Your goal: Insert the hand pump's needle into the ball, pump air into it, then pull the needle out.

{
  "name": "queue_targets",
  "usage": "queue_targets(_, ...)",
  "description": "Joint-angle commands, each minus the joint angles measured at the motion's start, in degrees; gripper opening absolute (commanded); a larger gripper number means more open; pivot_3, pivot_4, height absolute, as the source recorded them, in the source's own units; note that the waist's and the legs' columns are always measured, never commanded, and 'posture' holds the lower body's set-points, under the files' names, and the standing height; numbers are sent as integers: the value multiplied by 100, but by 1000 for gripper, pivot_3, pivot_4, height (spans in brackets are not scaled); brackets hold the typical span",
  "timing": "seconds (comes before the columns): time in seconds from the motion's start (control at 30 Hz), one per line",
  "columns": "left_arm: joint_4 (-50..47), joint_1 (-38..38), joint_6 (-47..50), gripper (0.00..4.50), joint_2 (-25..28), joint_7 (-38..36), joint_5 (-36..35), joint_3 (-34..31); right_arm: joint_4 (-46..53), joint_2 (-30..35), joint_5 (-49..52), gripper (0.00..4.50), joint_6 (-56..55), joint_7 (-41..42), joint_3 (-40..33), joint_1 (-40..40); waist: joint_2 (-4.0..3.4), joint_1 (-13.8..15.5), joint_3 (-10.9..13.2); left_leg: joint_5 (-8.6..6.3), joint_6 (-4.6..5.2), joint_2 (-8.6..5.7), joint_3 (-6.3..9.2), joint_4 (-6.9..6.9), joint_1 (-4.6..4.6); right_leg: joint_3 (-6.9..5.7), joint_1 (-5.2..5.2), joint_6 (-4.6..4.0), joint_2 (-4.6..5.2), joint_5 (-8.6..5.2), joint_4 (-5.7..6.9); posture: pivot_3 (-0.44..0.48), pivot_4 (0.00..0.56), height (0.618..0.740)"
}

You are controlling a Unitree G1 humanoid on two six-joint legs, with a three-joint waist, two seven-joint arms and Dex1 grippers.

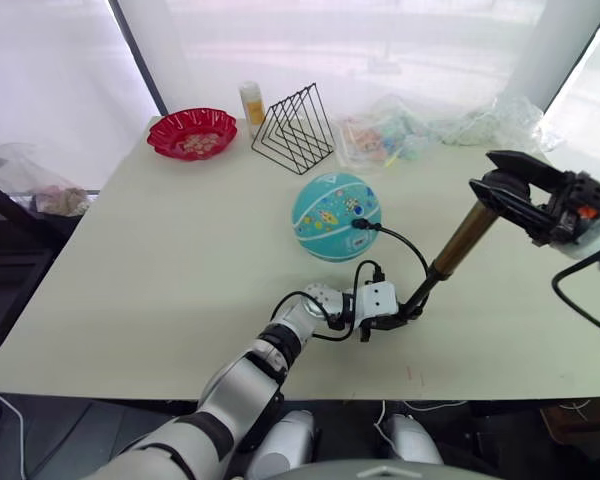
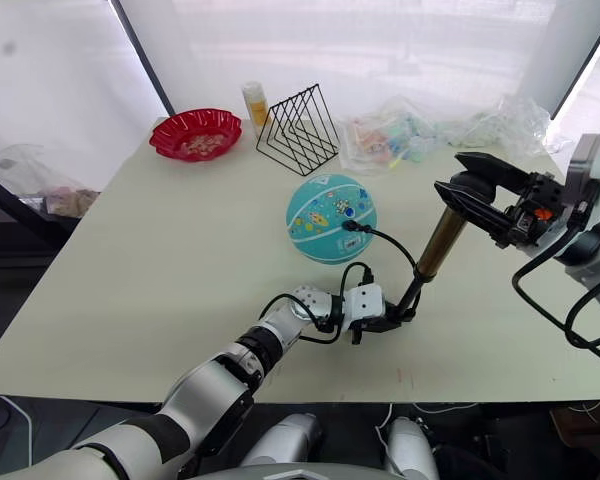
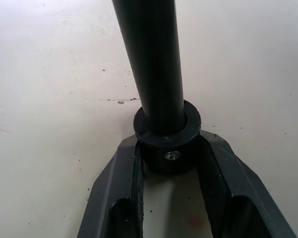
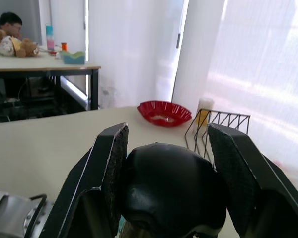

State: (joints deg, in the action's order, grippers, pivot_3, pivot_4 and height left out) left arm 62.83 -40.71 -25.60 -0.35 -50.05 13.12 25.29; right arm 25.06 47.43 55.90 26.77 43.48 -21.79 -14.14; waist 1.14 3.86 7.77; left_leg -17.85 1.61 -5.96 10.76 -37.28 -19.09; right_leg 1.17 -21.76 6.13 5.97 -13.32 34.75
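Our left gripper (image 1: 405, 314) pinches the black base cap of the brass-gold hand pump (image 1: 464, 238), holding it above the white table (image 1: 160, 270); our right gripper (image 1: 500, 185) clasps its black knob handle (image 4: 171, 188). The needle (image 1: 359, 224) appears seated in the teal striped rubber ball (image 1: 335, 216) mid-table. We should stroke along the tilted barrel's axis, keeping the base steady so the thin black hose (image 1: 408, 243) stays slack.

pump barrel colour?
Brass-gold, on the hand pump; clearest in the left eye view.
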Motion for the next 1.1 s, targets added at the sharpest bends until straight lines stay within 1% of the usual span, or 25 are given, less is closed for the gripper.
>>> queue_targets(0.03, 952, 527, 587, 1113, 412, 58, 746, 501, 289, 166, 206, 2064, -177, -256, -828, -343, 0, -1, 1, 0, 0, -1, -3, -1, -1, 2, -1, 0, 1, 0, 0, 0, 150, 740)
queue_targets(0.1, 952, 521, 584, 1113, 404, 66, 747, 501, 342, 85, -321, 2064, -112, -49, -262, 271, 2, 5, 0, 0, 0, -1, -4, -2, -4, 3, -4, 0, 1, 0, 0, 0, 150, 740)
queue_targets(0.17, 951, 515, 586, 1113, 401, 75, 743, 501, 353, -52, -709, 2064, -157, 76, 163, 720, 33, 5, -34, 0, 0, 2, 10, 3, -3, -8, -3, -1, -4, -1, 0, 0, 150, 740)
queue_targets(0.2, 948, 515, 587, 1113, 400, 77, 742, 503, 354, -101, -803, 2064, -212, 128, 251, 836, 53, -4, -54, -1, -1, 5, 13, 4, 4, -11, 2, -2, -8, -2, 0, 0, 150, 740)
queue_targets(0.27, 948, 512, 587, 1113, 397, 88, 739, 500, 136, -204, -1363, 2063, -444, 198, 646, 1197, 59, -18, -57, -1, -2, 6, 6, 7, 18, -6, 16, -1, -7, -2, -1, 0, 150, 740)
queue_targets(0.3, 948, 508, 586, 1113, 402, 93, 738, 496, -82, -419, -1573, 2063, -597, 166, 849, 1343, 59, -30, -58, -1, -2, 5, 0, 7, 21, -1, 17, 1, -6, -2, 0, 0, 150, 740)
queue_targets(0.33, 947, 506, 586, 1113, 401, 97, 737, 495, -237, -577, -1707, 2063, -720, 151, 976, 1440, 70, -42, -67, -14, -24, 5, -1, 8, 25, 2, 18, 1, -6, -2, 1, 0, 150, 740)
queue_targets(0.37, 947, 508, 582, 1113, 402, 97, 735, 492, -424, -667, -1987, 2063, -915, 193, 1186, 1563, 90, -66, -85, -14, -25, 9, 2, 11, 35, 1, 22, 0, -12, -2, 3, 0, 150, 740)
queue_targets(0.47, 946, 509, 567, 1113, 419, 94, 733, 489, -829, -941, -2562, 2063, -1397, 314, 1673, 1856, 89, -123, -116, -15, -26, 12, 8, 12, 43, 4, 28, 0, -18, -3, 4, 0, 150, 740)
queue_targets(0.6, 938, 511, 557, 1113, 432, 111, 723, 479, -1061, -1142, -2851, 2061, -1679, 305, 1853, 1969, 82, -140, -132, -13, -23, 10, 12, 12, 46, 3, 29, -2, -20, -4, 4, 0, 150, 740)
queue_targets(0.77, 944, 511, 554, 1113, 437, 119, 729, 484, -866, -1152, -2634, 2054, -1762, 346, 1530, 1722, 70, -137, -130, -13, -24, 10, 12, 12, 44, 3, 29, -2, -20, -4, 4, 0, 150, 740)
queue_targets(0.9, 953, 500, 563, 1113, 435, 115, 734, 488, -499, -1087, -1775, 2054, -1676, 370, 811, 1076, 60, -133, -104, -13, -24, 7, 12, 10, 39, 4, 27, -1, -17, -3, 4, 0, 150, 740)
queue_targets(1.03, 959, 497, 576, 1113, 426, 98, 726, 486, -260, -622, -997, 2054, -1158, 213, 132, 244, -16, -113, -28, -11, -21, -7, 8, 4, 23, 6, 19, 3, -2, 0, 4, 0, 150, 740)
queue_targets(1.1, 958, 501, 576, 1113, 423, 94, 724, 484, -227, -430, -772, 2054, -949, 172, -77, 34, -19, -81, -15, -5, -11, -9, 15, 6, 19, -1, 14, 2, -2, 0, 5, 0, 150, 740)
